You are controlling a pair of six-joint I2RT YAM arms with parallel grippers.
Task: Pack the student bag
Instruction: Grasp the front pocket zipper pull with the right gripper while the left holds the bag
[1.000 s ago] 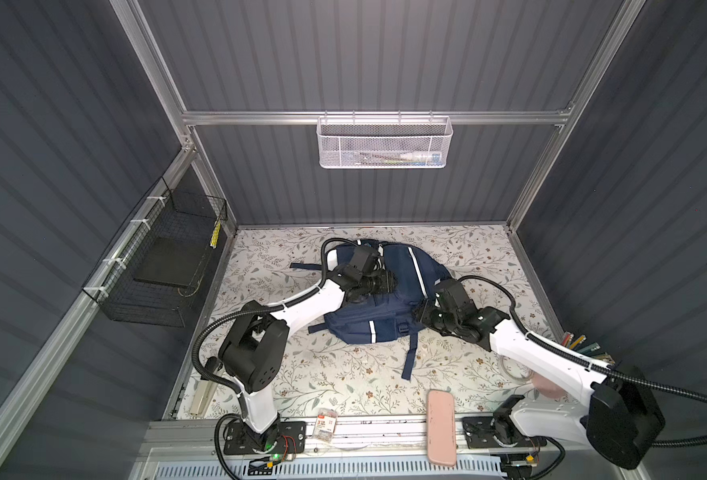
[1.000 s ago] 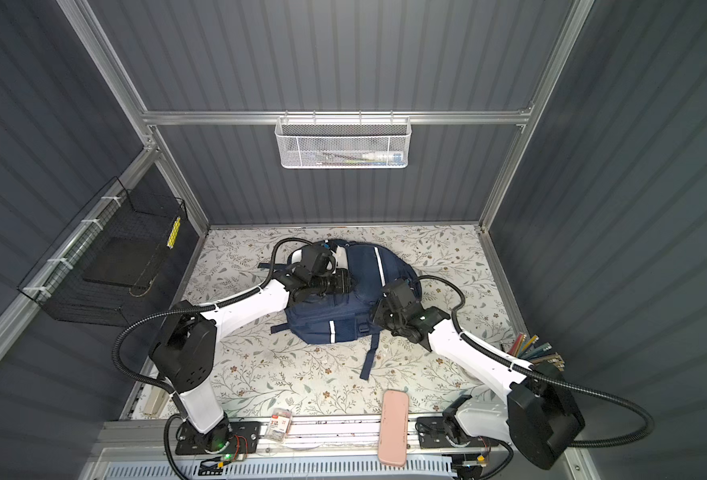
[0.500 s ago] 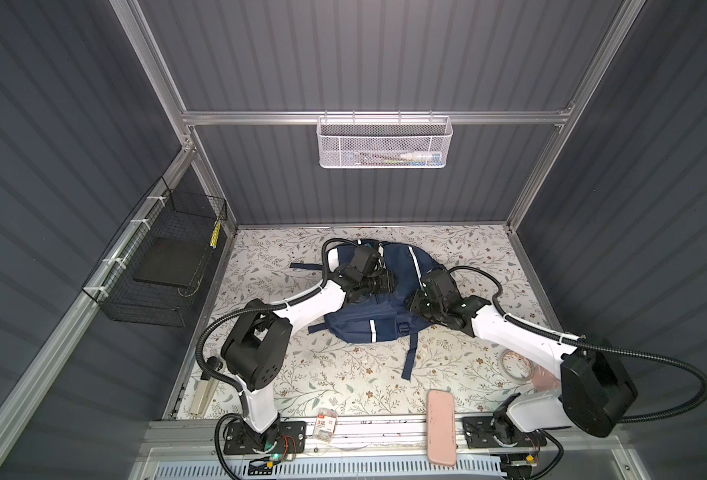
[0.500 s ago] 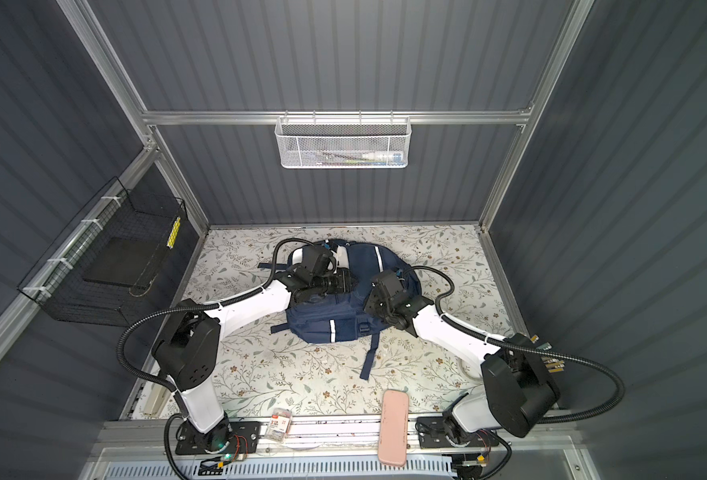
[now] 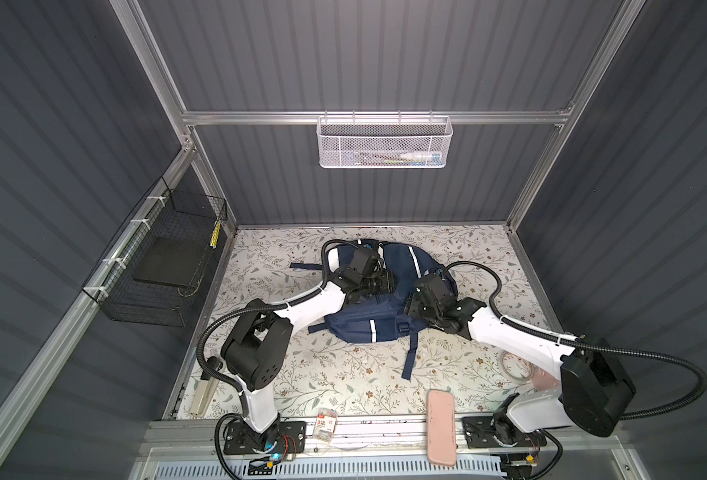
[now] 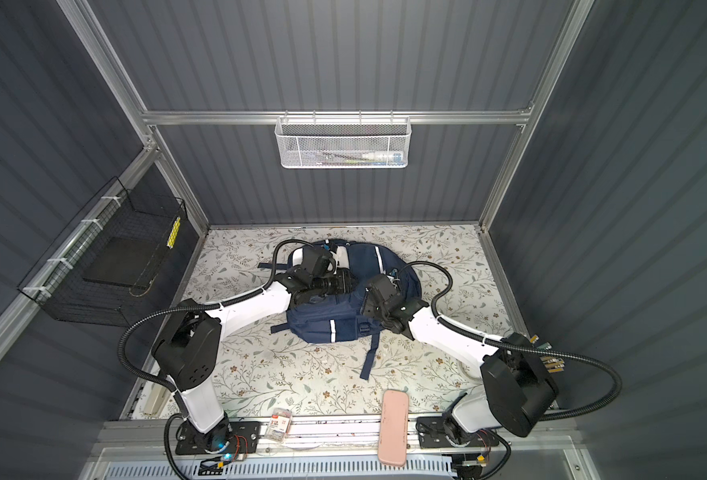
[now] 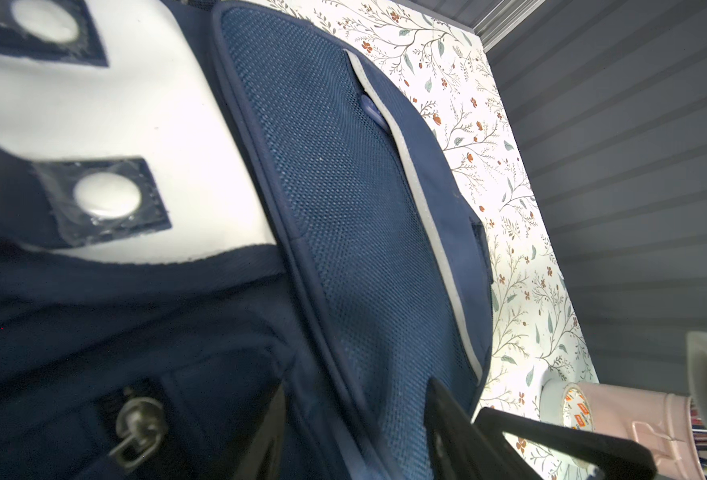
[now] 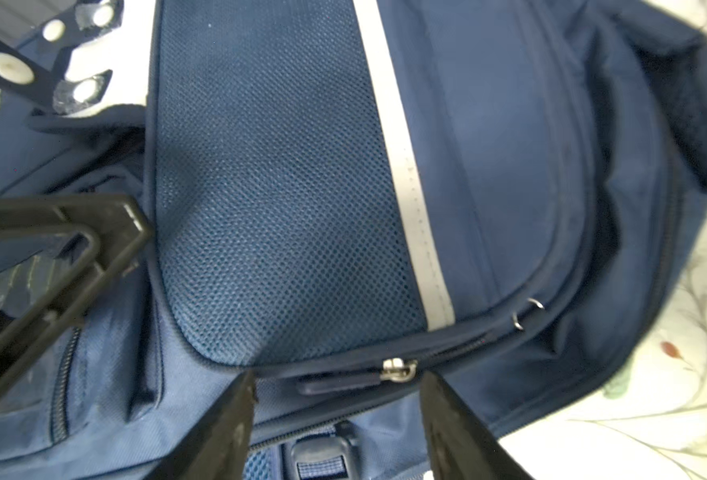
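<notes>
Grey ribbed walls close round a flower-printed counter [image 5: 343,374], and the student bag [image 5: 368,320] lies flat near its middle, a little toward 12 o'clock.

In the right wrist view the right pincer [image 8: 337,386] stands open. Its two black fingers straddle a metal zip slider [image 8: 399,370] and its dark fabric tab without visibly touching either. The left pincer [image 5: 387,282] rests low on the bag at about 10 o'clock from the right one. I cannot tell whether it is pinching cloth or only pressing on it.

The bag looks soft and slack: mesh panel [image 8: 281,208], thin navy cloth, a white reflective stripe [image 8: 401,166]. It will probably sag and bunch rather than slide as one piece, and it seems light. The tab is likely the best hold, since it is small but not slippery. A zip tends to drag loose fabric along, so the other pincer should pin the seam close by.

A loose strap [image 5: 410,353] trails toward 6 o'clock and could snag an arm. Further out:
- A pink case [image 5: 441,428] and a small packet [image 5: 326,424] sit on the rail at 6 o'clock.
- A pink pen cup [image 7: 634,419] and a tape roll [image 7: 568,407] stand near 4 o'clock.
- A black wire basket [image 5: 156,266] hangs at 9 o'clock.
- A white mesh basket [image 5: 385,143] hangs at 12 o'clock.

All of these lie well clear of the bag.
</notes>
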